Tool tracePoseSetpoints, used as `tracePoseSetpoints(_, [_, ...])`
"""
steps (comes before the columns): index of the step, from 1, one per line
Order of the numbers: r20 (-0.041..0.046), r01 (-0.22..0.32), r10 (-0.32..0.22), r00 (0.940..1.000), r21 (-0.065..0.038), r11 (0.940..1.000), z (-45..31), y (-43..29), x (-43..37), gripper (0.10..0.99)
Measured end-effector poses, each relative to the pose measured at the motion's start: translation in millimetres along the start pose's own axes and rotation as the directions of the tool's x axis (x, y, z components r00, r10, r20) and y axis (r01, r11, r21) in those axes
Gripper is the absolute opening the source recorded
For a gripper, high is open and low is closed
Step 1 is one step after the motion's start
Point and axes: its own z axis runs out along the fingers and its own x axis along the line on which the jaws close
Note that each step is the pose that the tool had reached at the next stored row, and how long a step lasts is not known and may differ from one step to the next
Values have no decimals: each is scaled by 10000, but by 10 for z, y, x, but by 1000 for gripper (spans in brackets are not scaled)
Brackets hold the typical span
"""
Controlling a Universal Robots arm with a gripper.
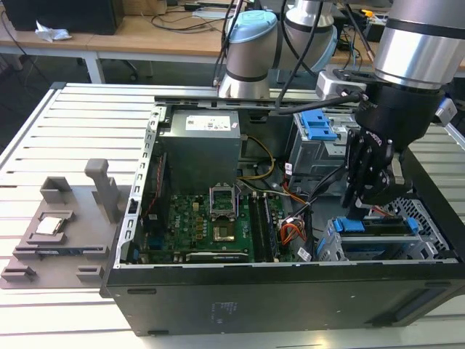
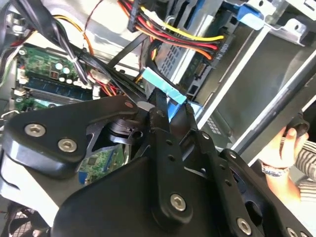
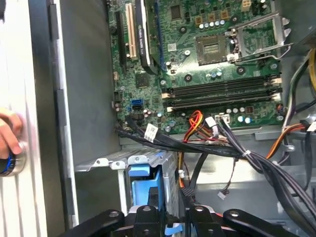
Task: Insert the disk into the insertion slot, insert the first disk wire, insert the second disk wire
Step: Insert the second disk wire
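Standing by this rig: the silver hard drive in its bright blue plastic carrier (image 1: 350, 226) looks already seated in the silver perforated sheet-metal drive cage (image 1: 328, 249). That's in the corner of the open black tower case (image 1: 254, 298) at the exterior view's right, all sitting on the slatted aluminium bench (image 1: 58, 123). The arm's black claw (image 1: 361, 203) hangs right over the cage. In the second wrist view it's the claw (image 2: 170, 111) partly closed on a flat light-blue disk wire (image 2: 163, 89), as far as I can make out, so I'd say we're on the wire-plugging part. My two cents on doing it well: keep the plug end square to the drive's port and push straight in, no twisting, since a flat wire like that probably flexes easily. I'd also watch the bundle of black cables (image 3: 197, 148) lying across the case between the cage and the green motherboard (image 3: 212, 59), plus the red and yellow power wires (image 2: 182, 37) just beside the claw, because either could snag. There's also a person's hand (image 2: 279, 148) at the case edge, so go slow.
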Motion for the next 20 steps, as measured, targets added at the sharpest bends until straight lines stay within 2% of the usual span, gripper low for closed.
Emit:
tracePoseSetpoints(1, [-50,-1,1,10000,4,10000,0,-4,-1,302])
tracePoseSetpoints(2, [-153,-5,6,9999,15,10000,0,-8,-1,302])
tracePoseSetpoints(7, [-173,-6,6,9999,18,10000,0,-9,-1,286])
tracePoseSetpoints(8, [-173,-6,7,9998,18,10000,0,-9,-1,220])
tracePoseSetpoints(9, [-179,-6,6,9998,18,10000,0,-9,-1,106])
tracePoseSetpoints(16, [-200,-7,8,9998,20,10000,0,-9,-1,114])
tracePoseSetpoints(17, [-203,-7,8,9998,21,10000,0,-9,-1,173])
tracePoseSetpoints(18, [-205,-7,8,9998,22,10000,-1,-9,-1,173])
tracePoseSetpoints(19, [-205,-7,8,9998,21,10000,-24,-8,4,239])
tracePoseSetpoints(20, [-205,-8,8,9998,22,10000,-76,-7,18,239])
